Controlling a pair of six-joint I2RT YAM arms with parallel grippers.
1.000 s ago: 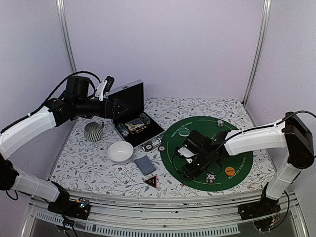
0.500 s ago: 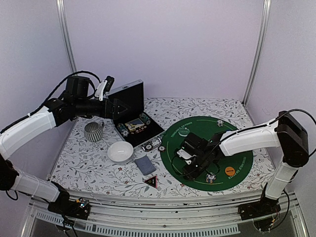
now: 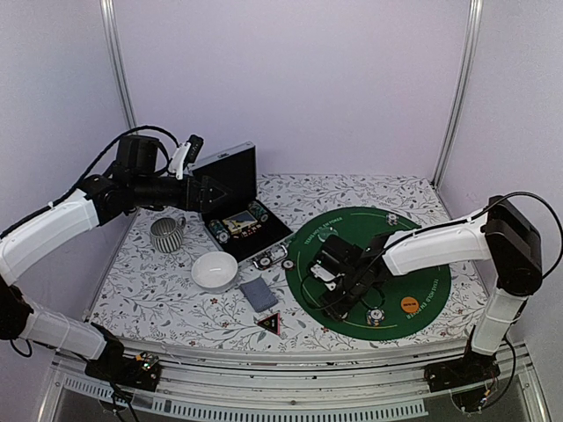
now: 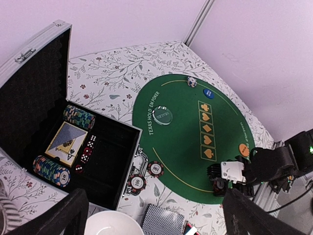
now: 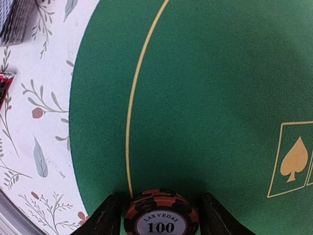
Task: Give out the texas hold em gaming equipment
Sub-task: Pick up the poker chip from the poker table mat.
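Right gripper (image 3: 338,301) is down on the green mat (image 3: 361,220), at its near-left edge just inside the yellow line. A red-and-black 100 chip (image 5: 161,219) lies flat on the felt between its fingers. They sit so tight to either side of the chip that I honestly can't tell if they're pinching it or just standing loose around it. Left gripper (image 4: 155,205) hangs high off the mat's left side, above the open case (image 3: 230,171), jaws spread wide with nothing in them.

Handling-wise, I'd guess the chip is a light, stiff little disc with a smooth rim. It won't squash, but it could slip or flip up on edge if squeezed off-centre. Best bet is to grab it across the full width, pads square on the striped edge, low against the felt. The felt should keep it from skating around much.

More to hand out: loose chips (image 3: 288,264) just off the mat's left edge, with the card deck (image 3: 258,294) and the black triangle (image 3: 269,323) further off on that side. The deck looks like a loose stack, so it'll likely fan out unless held by its long sides.
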